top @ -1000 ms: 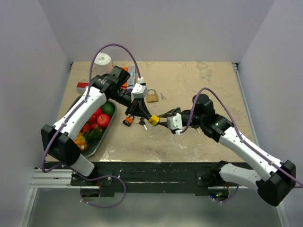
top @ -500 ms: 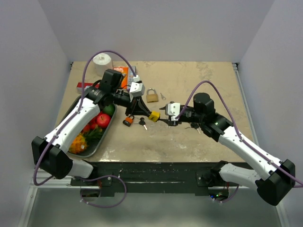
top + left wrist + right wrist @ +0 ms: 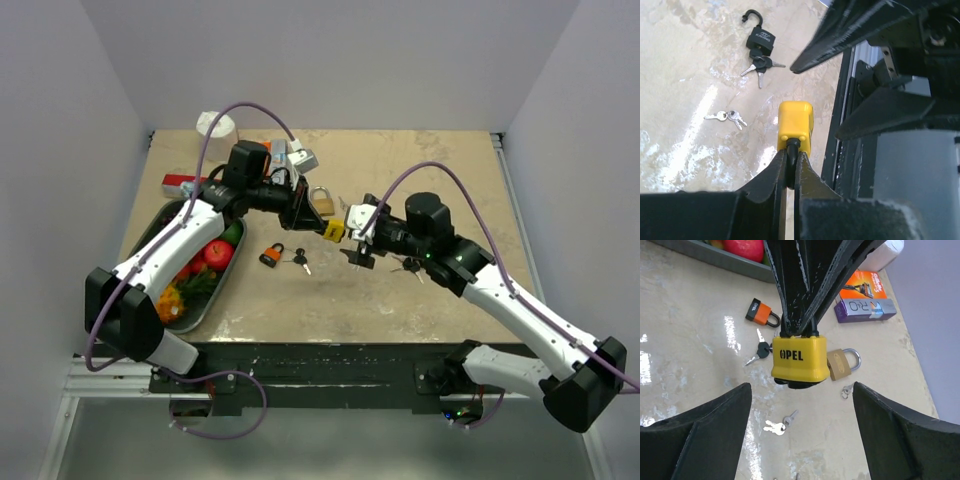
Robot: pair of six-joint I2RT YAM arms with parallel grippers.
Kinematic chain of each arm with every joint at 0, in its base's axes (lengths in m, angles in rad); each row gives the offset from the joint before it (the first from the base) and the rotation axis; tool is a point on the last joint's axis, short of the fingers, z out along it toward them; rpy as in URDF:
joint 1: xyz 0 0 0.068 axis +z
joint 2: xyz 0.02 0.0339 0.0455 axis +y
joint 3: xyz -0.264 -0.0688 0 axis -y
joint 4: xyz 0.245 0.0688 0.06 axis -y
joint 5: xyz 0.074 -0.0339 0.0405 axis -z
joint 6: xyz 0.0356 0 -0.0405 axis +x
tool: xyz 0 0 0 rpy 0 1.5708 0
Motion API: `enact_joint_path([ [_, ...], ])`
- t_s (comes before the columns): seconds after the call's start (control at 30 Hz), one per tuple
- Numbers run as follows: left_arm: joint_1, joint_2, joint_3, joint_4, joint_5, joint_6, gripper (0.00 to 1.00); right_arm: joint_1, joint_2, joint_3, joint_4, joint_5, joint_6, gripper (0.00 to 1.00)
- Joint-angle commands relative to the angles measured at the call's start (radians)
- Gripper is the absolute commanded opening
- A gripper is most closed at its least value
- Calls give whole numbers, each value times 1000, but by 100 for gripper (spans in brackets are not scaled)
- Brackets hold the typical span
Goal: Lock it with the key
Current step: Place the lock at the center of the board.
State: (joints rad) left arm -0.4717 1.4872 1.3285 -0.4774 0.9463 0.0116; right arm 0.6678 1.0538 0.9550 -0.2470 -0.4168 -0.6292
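Note:
My left gripper [image 3: 316, 220] is shut on the black shackle of a yellow padlock [image 3: 332, 231], holding it above the table. In the left wrist view the shackle sits pinched between the fingers [image 3: 775, 172], with the padlock [image 3: 795, 125] just past their tips. From the padlock's [image 3: 799, 359] underside a black piece [image 3: 795, 384] sticks out; it looks like the key's head. My right gripper [image 3: 800, 390] faces that underside, open wide, with a finger on either side and touching nothing.
On the table lie an orange padlock [image 3: 271, 254] with keys, a brass padlock [image 3: 321, 202], a black open padlock [image 3: 760, 40] with keys and loose silver keys [image 3: 775, 426]. A fruit tray [image 3: 213, 300] stands at the left. Boxes [image 3: 865, 310] and a paper roll [image 3: 213, 126] stand at the back.
The left arm has carried the yellow padlock toward the back. The right gripper has followed it and spread its jaws wide.

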Motion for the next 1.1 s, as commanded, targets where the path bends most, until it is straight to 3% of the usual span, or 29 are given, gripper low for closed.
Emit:
enact_joint_path([
  [0.0,-5,30,29,89,-63,-266,0,10,35,42,69,73,23,85],
  [0.37,-7,48,47,68,-67,-297,0,65,113,-24,210,90,-155,83],
  [0.6,-7,45,51,68,-73,-292,0,96,169,-30,242,127,-199,70],
  [0.93,-7,48,63,46,-80,-272,0,105,192,-22,255,174,-227,34],
  [1.07,-5,50,61,52,-86,-265,0,108,196,-18,252,216,-205,0],
])
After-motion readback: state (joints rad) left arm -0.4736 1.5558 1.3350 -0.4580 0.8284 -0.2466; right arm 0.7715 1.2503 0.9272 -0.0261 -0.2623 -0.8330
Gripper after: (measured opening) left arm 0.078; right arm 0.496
